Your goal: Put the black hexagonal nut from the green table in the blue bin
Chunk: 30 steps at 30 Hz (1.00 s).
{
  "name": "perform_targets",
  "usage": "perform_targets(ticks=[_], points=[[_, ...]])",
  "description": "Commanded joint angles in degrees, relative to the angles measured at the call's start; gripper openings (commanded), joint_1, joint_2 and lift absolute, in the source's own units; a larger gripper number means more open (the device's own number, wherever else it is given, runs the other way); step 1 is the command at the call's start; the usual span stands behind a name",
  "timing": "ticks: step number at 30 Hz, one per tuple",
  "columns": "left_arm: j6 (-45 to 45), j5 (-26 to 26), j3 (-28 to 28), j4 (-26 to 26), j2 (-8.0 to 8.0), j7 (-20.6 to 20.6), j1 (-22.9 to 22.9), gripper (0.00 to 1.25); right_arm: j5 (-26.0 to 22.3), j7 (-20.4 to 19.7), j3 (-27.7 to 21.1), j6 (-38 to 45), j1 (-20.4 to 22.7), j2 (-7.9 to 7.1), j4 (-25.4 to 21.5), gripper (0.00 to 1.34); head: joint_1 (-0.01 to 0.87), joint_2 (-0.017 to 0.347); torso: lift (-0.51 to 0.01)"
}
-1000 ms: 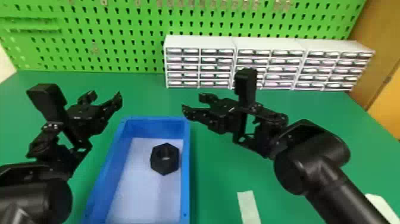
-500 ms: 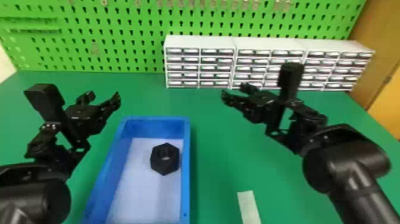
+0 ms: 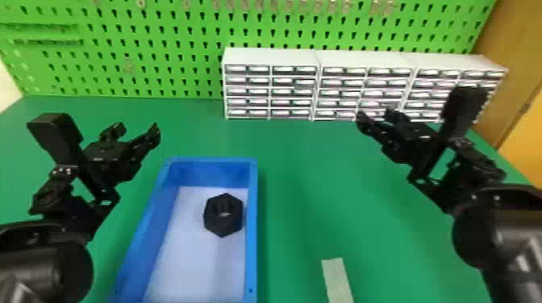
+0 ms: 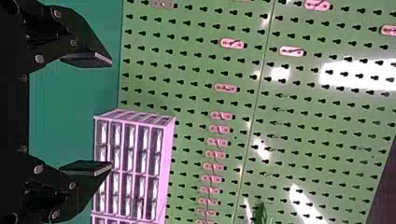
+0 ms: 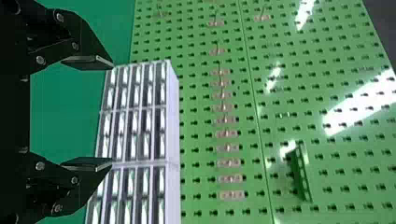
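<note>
Because the black nut [image 3: 224, 215] lies inside the blue bin [image 3: 251, 241], near its right wall, the job looks done; the nearer left claw [image 4: 111, 113] hangs beyond it to the left, wide open and empty, like the right claw [image 5: 112, 113] farther off.

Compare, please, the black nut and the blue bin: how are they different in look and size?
The nut is black, while the bin is blue with a pale floor. The nut is hexagonal with a central hole; the bin is a long, open-topped box. The nut is much smaller, lying inside the bin. Both are apart from the left tool and right tool.
</note>
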Motion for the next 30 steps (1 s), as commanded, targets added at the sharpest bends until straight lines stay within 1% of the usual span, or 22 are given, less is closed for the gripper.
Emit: perform_targets(ticks=[1,8,12,21,29,30], points=[[0.02,0.87,0.33,0.34,0.00,0.00,0.00,0.78,-0.73,0.09,-4.16,0.00,1.34,1.33,-0.13,0.81,0.691,0.009,-0.097],[0.02,1.40,0.68,0.61,0.00,0.00,0.09,0.78,-1.34,0.00,-10.58,0.00,3.72,3.17,-0.83,0.81,0.691,0.009,-0.097],[0.02,1.40,0.68,0.69,0.00,0.00,0.09,0.78,-2.49,0.00,-13.66,0.00,4.77,3.70,-0.83,0.81,0.691,0.009,-0.097],[0.02,2.02,0.94,1.40,0.00,0.00,0.09,0.78,-3.28,0.00,-19.28,-0.36,7.23,5.02,-0.83,0.81,0.691,0.009,-0.097],[0.02,2.54,1.38,1.75,-0.09,0.08,0.18,0.78,-5.48,0.09,-24.12,-2.90,9.34,6.69,-0.30,0.81,0.691,0.009,-0.097],[0.02,2.81,1.38,2.01,0.00,0.08,0.18,0.78,-5.48,0.00,-24.64,-3.08,9.43,7.13,-0.13,0.81,0.691,0.009,-0.097]])
